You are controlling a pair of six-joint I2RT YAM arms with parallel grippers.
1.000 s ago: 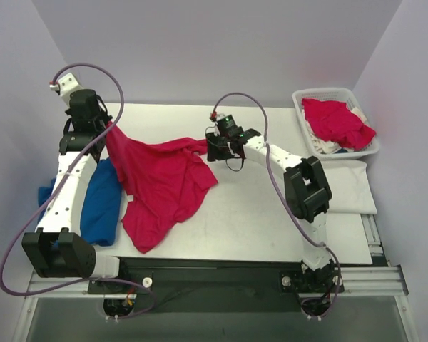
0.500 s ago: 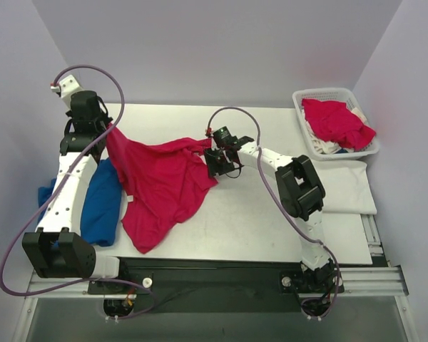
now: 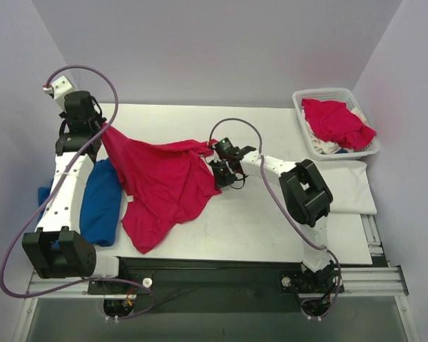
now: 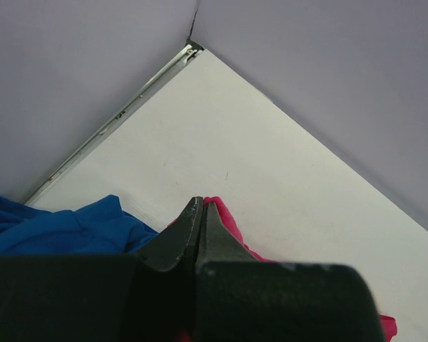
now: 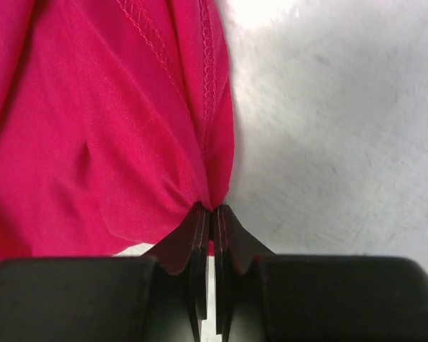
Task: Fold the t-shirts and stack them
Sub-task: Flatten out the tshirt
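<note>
Plain lilac walls [image 3: 214,50] close in the far, left and right sides of a white worktop [image 3: 271,221], whose far-left corner shows in the left wrist view.

A bright red shirt [image 3: 164,185] takes up the left half of the worktop. Its long axis runs from the far-left corner towards the middle of the near edge. The far-left end is raised off the surface and the lower end lies just short of the near edge. A second stretch of it reaches right to about the worktop's middle, so the cloth is pulled out between two held points with loose folds sagging between them.

A blue cloth [image 3: 103,199] lies crumpled along the left edge, beside the shirt and partly under the left arm [image 3: 68,192]. A flat white cloth [image 3: 349,187] lies along the right edge.

At the far-right corner a white lattice basket [image 3: 327,90] holds a second shirt [image 3: 332,120], red and heaped on top, with white fabric [image 3: 328,144] showing beneath it.

The left jaws are closed, with a fold of the shirt pinched up near the far-left corner. The right arm [image 3: 271,162] reaches in low, and the right jaws are pressed together on a stitched edge of the shirt just above the worktop.
</note>
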